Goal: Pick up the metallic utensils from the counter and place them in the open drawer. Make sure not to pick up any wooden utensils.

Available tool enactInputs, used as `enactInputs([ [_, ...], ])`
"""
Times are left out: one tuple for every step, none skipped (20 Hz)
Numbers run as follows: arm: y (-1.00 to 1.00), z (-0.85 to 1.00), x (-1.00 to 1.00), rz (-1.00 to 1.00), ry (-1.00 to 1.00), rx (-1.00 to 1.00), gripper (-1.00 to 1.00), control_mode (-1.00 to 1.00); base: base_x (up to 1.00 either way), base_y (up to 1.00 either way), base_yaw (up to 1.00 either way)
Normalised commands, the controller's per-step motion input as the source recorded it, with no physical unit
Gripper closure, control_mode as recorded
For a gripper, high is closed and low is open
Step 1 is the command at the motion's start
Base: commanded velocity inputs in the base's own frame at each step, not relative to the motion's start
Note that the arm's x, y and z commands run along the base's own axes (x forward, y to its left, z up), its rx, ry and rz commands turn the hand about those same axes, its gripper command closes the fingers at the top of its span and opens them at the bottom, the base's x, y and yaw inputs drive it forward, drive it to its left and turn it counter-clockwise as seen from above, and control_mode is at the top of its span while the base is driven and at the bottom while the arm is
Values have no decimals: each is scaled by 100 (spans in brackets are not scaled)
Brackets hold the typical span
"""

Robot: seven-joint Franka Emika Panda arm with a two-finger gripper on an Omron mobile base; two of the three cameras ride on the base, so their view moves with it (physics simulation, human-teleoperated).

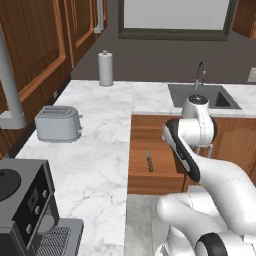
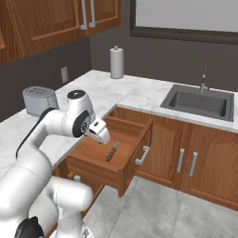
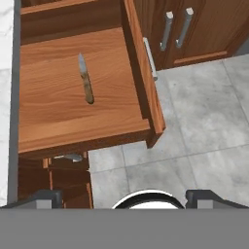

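One metallic utensil [image 1: 149,161] [image 2: 112,151] [image 3: 85,80], with a grey blade and a dark brown handle, lies flat on the bottom of the open wooden drawer [image 1: 142,150] [image 2: 93,153] [image 3: 53,97]. My gripper [image 2: 103,136] [image 3: 125,195] hovers above the drawer's front right part. It is open, its fingertips [image 3: 46,197] are far apart and nothing is between them. In the hand view the utensil lies up and to the left of the fingertips. No wooden utensils are in view.
An L-shaped marble top [image 1: 100,150] [image 2: 100,90] carries a toaster [image 1: 58,123] [image 2: 39,100], a paper towel roll [image 1: 105,68] [image 2: 116,62], a sink [image 1: 202,96] [image 2: 200,101] and a coffee machine [image 1: 25,205]. Cabinet doors [image 2: 186,160] and grey floor tiles [image 3: 194,121] lie right of the drawer.
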Motion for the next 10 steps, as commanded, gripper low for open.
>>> enactInputs([
  [0, 0, 0, 0, 0, 0, -100, -100, 0, 0, 0],
  [0, 0, 0, 0, 0, 0, -100, -100, 0, 0, 0],
  [0, 0, 0, 0, 0, 0, -100, -100, 0, 0, 0],
  [0, 0, 0, 0, 0, 0, -100, -100, 0, 0, 0],
  [0, 0, 0, 0, 0, 0, -100, -100, 0, 0, 0],
  [0, 0, 0, 0, 0, 0, -100, -100, 0, 0, 0],
  [-5, 0, -56, -2, -9, 0, -100, -100, 0, 0, 0],
  [-29, 0, -73, -19, -12, 6, -100, -100, 0, 0, 0],
  [-56, 0, -90, -36, -16, 13, -100, -100, 0, 0, 0],
  [0, 0, 0, 0, 0, 0, -100, 100, -86, -41, -29],
])
